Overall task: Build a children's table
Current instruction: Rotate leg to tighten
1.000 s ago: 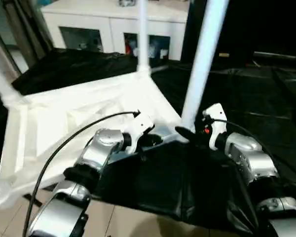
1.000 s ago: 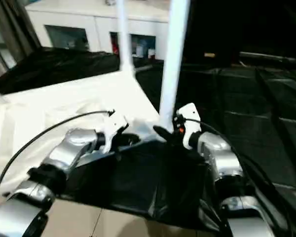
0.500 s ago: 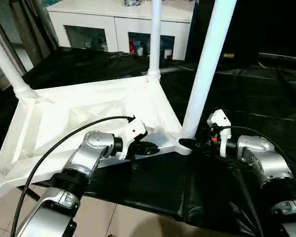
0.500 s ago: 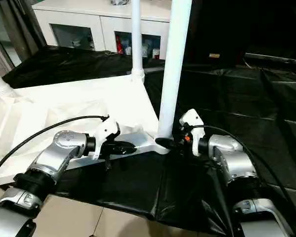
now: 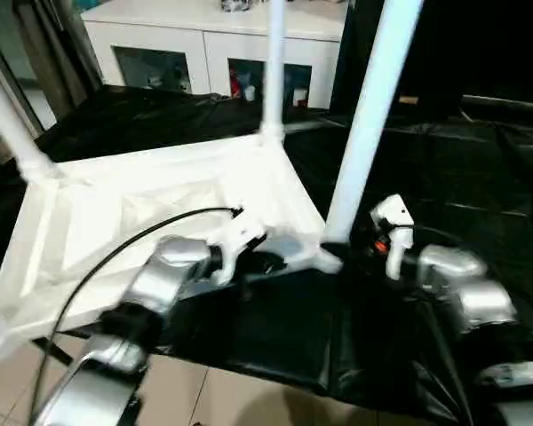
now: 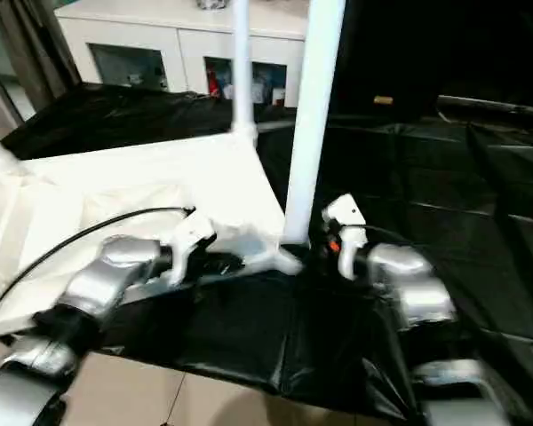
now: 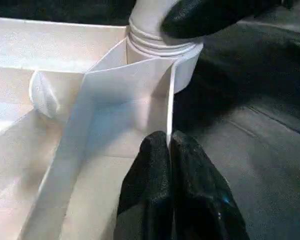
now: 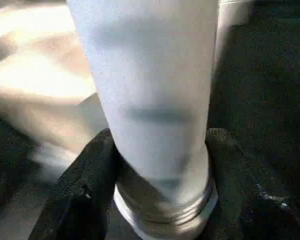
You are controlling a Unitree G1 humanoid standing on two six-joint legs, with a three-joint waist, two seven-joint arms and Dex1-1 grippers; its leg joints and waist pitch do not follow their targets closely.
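The white tabletop [image 5: 160,200] lies upside down on a black sheet, ribbed side up. White legs stand in three of its corner sockets: the near right leg [image 5: 366,124], a far leg [image 5: 273,71] and a left leg [image 5: 9,124]. My left gripper [image 5: 268,263] is shut on the tabletop's thin front rim [image 7: 140,85], just beside the near right socket [image 7: 162,47]. My right gripper [image 8: 162,150] is closed around the base of the near right leg [image 8: 150,100]. One black finger [image 8: 85,190] presses each side of the leg, just above the socket.
A white cabinet [image 5: 204,44] with glass doors stands behind. The black sheet [image 5: 480,177] spreads to the right and rear. Pale floor tiles [image 5: 231,399] show at the front edge. A black cable [image 5: 142,235] arcs over my left forearm.
My right gripper's fingers have closed in on the base of the near right leg. My left gripper keeps its hold on the rim. The camera itself has shifted.
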